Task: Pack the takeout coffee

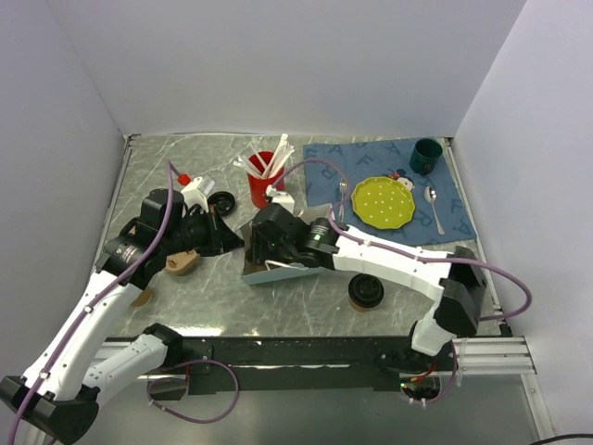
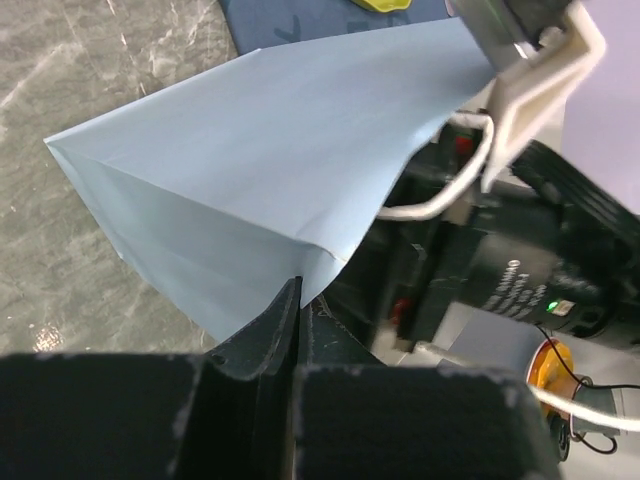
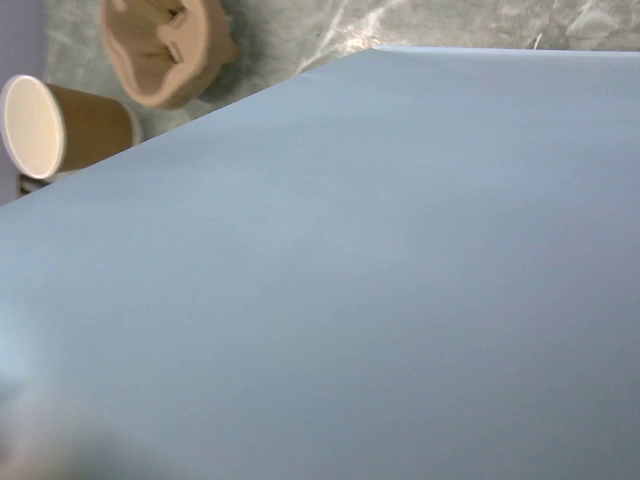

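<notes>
The small brown kraft-paper cup with a round black plastic lid stands upright on the grey marbled worktop, beside the right forearm and apart from the pale blue paper bag, not yet packed. The left pincer appears clenched on the bag's edge. The right pincer is at the bag, state not discernible. Judged step: opening the bag, so the mouth should be drawn wide and steady before either hold releases for the cup.
</notes>
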Robot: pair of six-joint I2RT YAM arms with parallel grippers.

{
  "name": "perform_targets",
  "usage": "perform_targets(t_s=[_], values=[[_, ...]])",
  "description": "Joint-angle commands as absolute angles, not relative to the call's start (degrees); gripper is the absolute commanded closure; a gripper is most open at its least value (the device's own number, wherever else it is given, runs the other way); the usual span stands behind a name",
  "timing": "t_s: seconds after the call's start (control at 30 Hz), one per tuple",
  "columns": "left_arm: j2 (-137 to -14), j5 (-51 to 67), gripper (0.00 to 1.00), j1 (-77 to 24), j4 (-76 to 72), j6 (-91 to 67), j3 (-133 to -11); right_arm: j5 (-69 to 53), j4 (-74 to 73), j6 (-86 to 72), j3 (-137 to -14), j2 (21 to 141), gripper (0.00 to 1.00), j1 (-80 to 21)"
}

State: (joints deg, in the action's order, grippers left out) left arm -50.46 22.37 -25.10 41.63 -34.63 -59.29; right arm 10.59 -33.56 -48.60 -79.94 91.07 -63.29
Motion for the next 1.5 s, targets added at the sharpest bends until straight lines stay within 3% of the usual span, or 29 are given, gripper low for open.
perform_targets(t_s=[0.0, 0.1, 0.17, 0.47, 0.9, 1.0, 1.17, 1.27, 1.47], values=[[-49.8, 23.5, 0.95, -25.3, 43.2, -34.9, -61.6, 15.3, -35.7, -51.0, -87.4, 94.2, 0.69, -64.3], [-50.2, 22.0, 0.95, -25.5, 44.4, -35.5, -62.6, 17.5, -40.0, -50.0, -90.8, 95.4, 0.93, -64.7], [-50.6, 21.0, 0.95, -25.6, 45.0, -35.8, -63.3, 18.3, -42.0, -48.5, -92.5, 95.5, 1.00, -64.9], [-52.3, 17.7, 0.96, -25.6, 47.1, -36.7, -65.0, 16.8, -56.7, -37.4, -100.5, 98.0, 1.00, -65.4], [-55.9, 17.0, 0.96, -25.6, 47.2, -38.5, -68.2, 16.9, -62.3, -28.8, -107.7, 105.5, 1.00, -66.0], [-56.0, 17.6, 0.97, -25.7, 47.4, -39.7, -67.5, 16.3, -61.2, -30.9, -110.9, 107.8, 0.88, -65.8], [-54.5, 17.9, 0.96, -25.6, 47.3, -41.0, -65.2, 16.2, -61.8, -35.0, -116.8, 111.4, 0.58, -65.7], [-54.4, 17.0, 0.95, -25.6, 48.0, -40.7, -65.0, 16.2, -61.4, -35.0, -117.3, 110.4, 0.48, -65.4], [-55.5, 16.4, 0.93, -25.6, 48.4, -39.6, -65.2, 14.9, -59.9, -33.3, -111.5, 103.7, 0.50, -62.6]])
